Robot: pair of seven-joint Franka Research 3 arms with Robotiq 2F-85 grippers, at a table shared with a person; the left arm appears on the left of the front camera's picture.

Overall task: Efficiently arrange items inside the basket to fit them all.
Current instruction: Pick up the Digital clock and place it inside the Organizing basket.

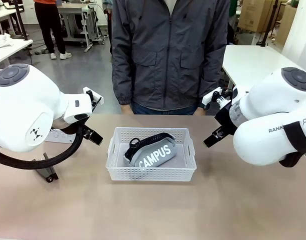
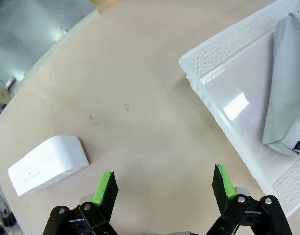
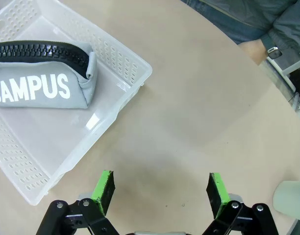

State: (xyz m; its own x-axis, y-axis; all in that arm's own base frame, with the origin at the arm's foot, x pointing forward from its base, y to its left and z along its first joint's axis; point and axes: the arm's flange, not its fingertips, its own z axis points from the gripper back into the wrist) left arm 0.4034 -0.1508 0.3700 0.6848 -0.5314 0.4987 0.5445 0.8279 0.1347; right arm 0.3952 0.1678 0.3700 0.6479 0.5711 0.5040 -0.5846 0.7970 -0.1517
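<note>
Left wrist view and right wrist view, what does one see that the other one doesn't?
The left wrist view brings in a small white rounded box lying on the tan table, apart from the white perforated plastic basket, plus the open left tool. The right wrist view brings in white CAMPUS lettering, a pale green cup at the picture's edge, a person's hand and the open right tool. Both share that basket with the grey fabric pouch inside, and the table.

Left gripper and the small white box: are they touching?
Apart. In the left wrist view, bare table shows plainly between the small white box and the nearer finger of the open left gripper.
</note>
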